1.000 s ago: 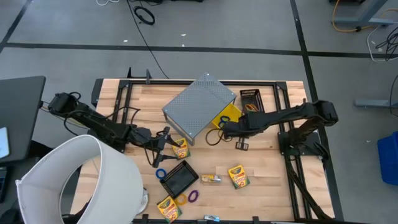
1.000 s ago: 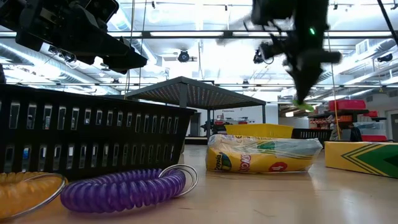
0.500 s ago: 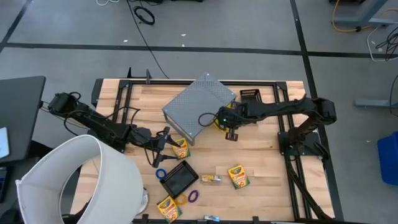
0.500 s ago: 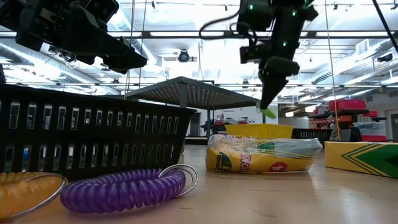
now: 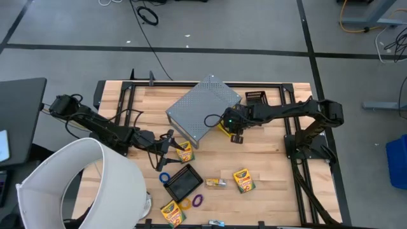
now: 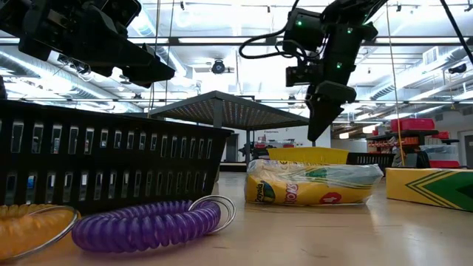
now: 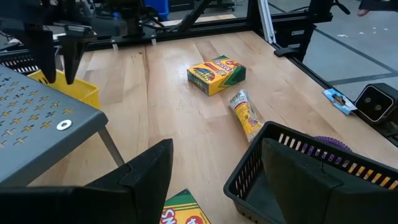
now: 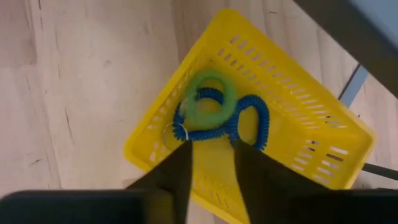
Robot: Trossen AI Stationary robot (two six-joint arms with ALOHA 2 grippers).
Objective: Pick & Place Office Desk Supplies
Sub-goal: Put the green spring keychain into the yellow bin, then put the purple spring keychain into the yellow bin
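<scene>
Since a second ago my right gripper has shifted a little way to hang over the yellow basket beside the grey perforated box, and the green loop it carried at its tip is gone from the fingers. From above, my left gripper waits well apart, near a crayon box, so the right arm is plainly the nearer one to the basket. At table height, the right gripper points straight down over the yellow basket with nothing between its fingers. Through the left wrist camera, the left fingers are spread wide and empty, with another crayon box and a small packet ahead of them. Looking past the right wrist's fingers, which stand parted with a narrow gap, the green loop lies inside the yellow basket directly beyond the tips, resting on a blue loop whose long axis runs across the finger line. I judge this drop done; the next pick lies away from these fingers.
</scene>
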